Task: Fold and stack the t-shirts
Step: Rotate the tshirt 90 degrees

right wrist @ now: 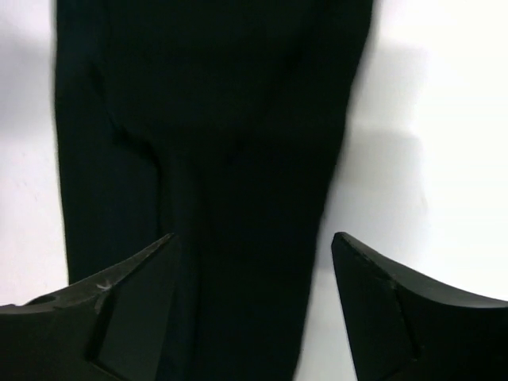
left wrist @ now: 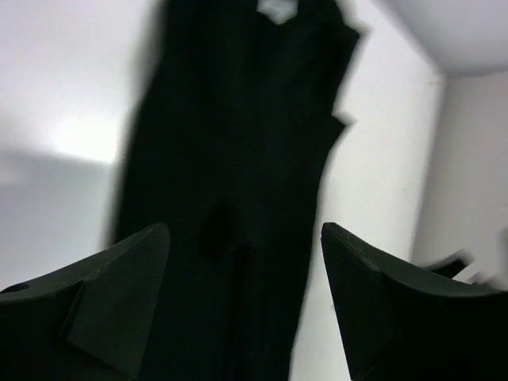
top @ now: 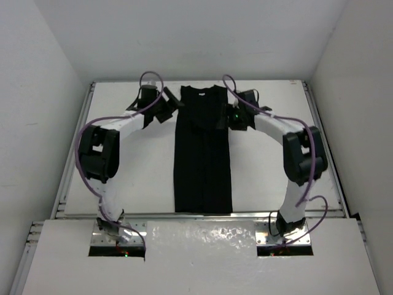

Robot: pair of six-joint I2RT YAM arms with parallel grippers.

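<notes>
Lying flat on the white table [top: 135, 178], the black t-shirt [top: 202, 166] forms a long, narrow strip with its sleeves turned in. Its long axis runs straight from near to far: hem at the near end, round neck at the far end.

Left gripper [top: 174, 106]: located at the far part of the strip, just beside the shirt's left edge, near shoulder level. The jaws stand apart and hold nothing. In the left wrist view, the cloth lies below and ahead of the gripper [left wrist: 244, 230], filling the gap between the fingers and running away from them toward the neck.

Right gripper [top: 226, 115]: located opposite, at the shirt's right edge, close to the same level. The jaws are likewise spread and empty. In the right wrist view, the cloth lies beneath the gripper [right wrist: 254, 238] and extends ahead of it, with bare table on either side.

Contact between fingertips and cloth cannot be determined for either gripper.
</notes>
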